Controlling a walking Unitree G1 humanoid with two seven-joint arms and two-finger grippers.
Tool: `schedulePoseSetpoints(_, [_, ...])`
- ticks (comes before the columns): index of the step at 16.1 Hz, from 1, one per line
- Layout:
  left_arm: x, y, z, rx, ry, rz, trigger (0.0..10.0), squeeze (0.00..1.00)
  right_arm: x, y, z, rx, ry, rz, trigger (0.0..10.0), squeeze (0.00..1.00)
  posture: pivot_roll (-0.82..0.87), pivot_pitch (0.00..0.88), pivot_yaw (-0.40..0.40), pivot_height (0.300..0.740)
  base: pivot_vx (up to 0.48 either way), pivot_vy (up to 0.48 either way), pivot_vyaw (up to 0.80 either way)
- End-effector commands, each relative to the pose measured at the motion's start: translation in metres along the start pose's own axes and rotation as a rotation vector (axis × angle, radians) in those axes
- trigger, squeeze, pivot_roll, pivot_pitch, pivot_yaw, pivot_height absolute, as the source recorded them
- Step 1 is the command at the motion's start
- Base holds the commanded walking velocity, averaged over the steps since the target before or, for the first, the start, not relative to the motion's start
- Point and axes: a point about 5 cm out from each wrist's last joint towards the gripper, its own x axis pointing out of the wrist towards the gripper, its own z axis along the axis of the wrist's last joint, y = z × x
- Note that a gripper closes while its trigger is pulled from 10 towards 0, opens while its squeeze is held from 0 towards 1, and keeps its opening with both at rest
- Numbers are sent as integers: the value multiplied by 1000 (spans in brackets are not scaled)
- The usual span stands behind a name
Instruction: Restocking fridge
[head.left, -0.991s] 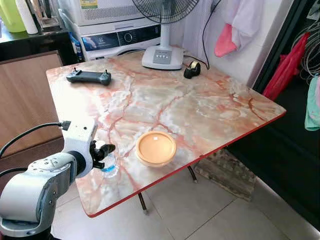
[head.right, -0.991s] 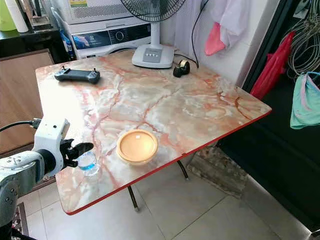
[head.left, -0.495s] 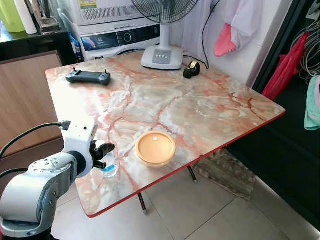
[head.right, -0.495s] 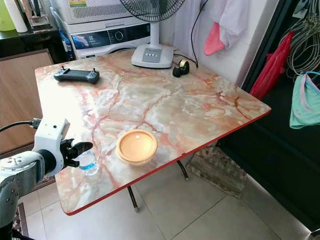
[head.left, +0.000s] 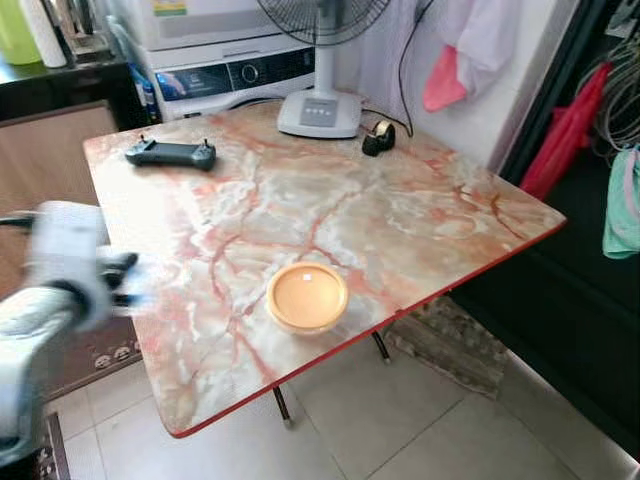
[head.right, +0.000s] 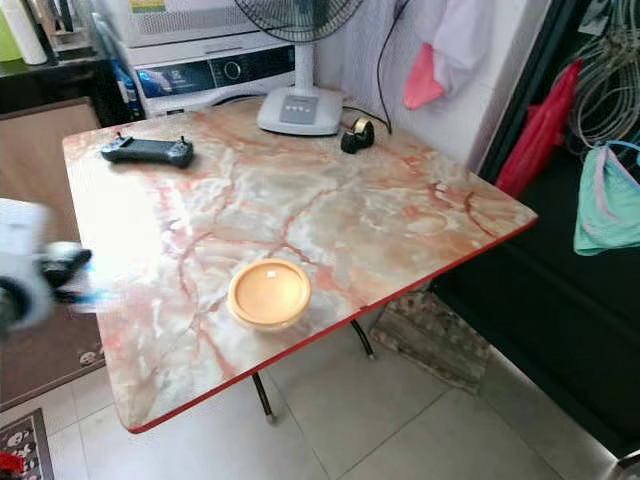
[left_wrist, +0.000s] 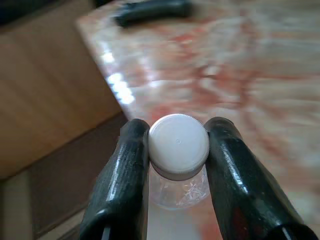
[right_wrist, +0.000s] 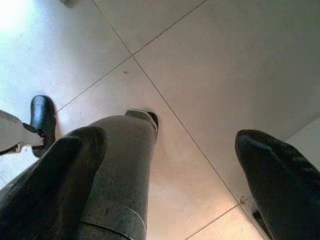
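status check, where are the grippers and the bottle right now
Left gripper shut on water bottle at its cap, off the table's left edge. Right gripper open, hanging over floor. Nothing in the way.

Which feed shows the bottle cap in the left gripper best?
Left wrist view: the white cap sits sharp between the left gripper fingers, the clear bottle below it. In both eye views the gripper is motion-blurred at the table edge, cap indistinct.

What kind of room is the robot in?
Probably a home's laundry or utility corner: a washing machine stands behind a marble-look folding table, a standing fan sits on it, and clothes hang by the wall.
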Motion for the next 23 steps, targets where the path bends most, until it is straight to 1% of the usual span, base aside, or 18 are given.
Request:
schedulePoseSetpoints(1, [1,18,-21,-19,40,92,10000,0,-1,-2,-3,14,11,-2,10000,0,229,0,-68,740,0,0,0])
schedulePoseSetpoints(2, [1,22,-29,-37,46,107,10000,0,-1,-2,-3,13,11,-2,10000,0,229,0,-68,740,0,0,0])
schedulePoseSetpoints(3, [0,31,-60,-105,68,172,10000,0,-1,-2,-3,13,6,-2,10000,0,230,0,-68,740,0,0,0])
schedulePoseSetpoints(4, [-1,33,-67,-111,75,188,10000,0,-1,-2,-3,14,4,-2,10000,0,230,0,-68,740,0,0,0])
schedulePoseSetpoints(5, [-3,27,-106,-220,145,201,10000,0,-1,-2,-2,21,0,-1,10000,0,219,0,-66,740,0,0,0])
schedulePoseSetpoints(6, [-5,20,-129,-246,165,205,10000,0,-1,-2,-2,25,-3,1,10000,0,220,0,-65,740,0,0,0])
schedulePoseSetpoints(7, [-6,14,-140,-268,166,194,10000,0,-1,-2,-2,28,-4,1,10000,0,220,0,-65,740,0,0,0])
schedulePoseSetpoints(8, [-8,4,-161,-281,209,185,10000,0,-1,-2,-2,26,-4,1,10000,0,216,0,-64,740,0,0,0])
schedulePoseSetpoints(9, [-9,-3,-173,-260,240,162,10000,0,-1,-2,-2,26,-4,1,10000,0,216,0,-62,740,0,0,0])
schedulePoseSetpoints(10, [-10,-10,-189,-205,302,143,10000,0,-1,-2,-2,23,-4,0,10000,0,216,0,-63,740,0,0,0])
schedulePoseSetpoints(12, [-11,-24,-221,-177,392,120,10000,0,-1,-1,-2,24,-3,-2,10000,0,196,0,-54,740,0,0,0])
schedulePoseSetpoints(15, [-11,-38,-247,-132,451,89,10000,0,-1,-1,-2,35,-5,-6,10000,0,183,0,-47,740,0,0,0])
schedulePoseSetpoints(16, [-11,-48,-256,-109,466,60,10000,0,-1,-1,-2,39,-6,-7,10000,0,179,0,-50,740,0,0,0])
schedulePoseSetpoints(17, [-10,-55,-260,-125,468,44,10000,0,-1,-1,-2,37,-6,-6,10000,0,182,0,-49,740,0,0,0])
schedulePoseSetpoints(18, [-9,-54,-265,-184,480,87,10000,0,-1,0,-2,38,-10,-2,10000,0,179,0,-48,740,0,0,0])
schedulePoseSetpoints(19, [-9,-48,-269,-183,478,124,10000,0,-1,-1,-3,37,-8,-3,10000,0,174,0,-47,740,0,0,0])
schedulePoseSetpoints(20, [-11,-46,-273,-195,482,135,10000,0,-1,-1,-3,35,-5,-3,10000,0,187,0,-54,740,0,0,0])
schedulePoseSetpoints(23, [-11,-70,-287,-142,560,35,10000,0,-1,0,-3,40,-2,-4,10000,0,171,0,-57,740,0,0,0])
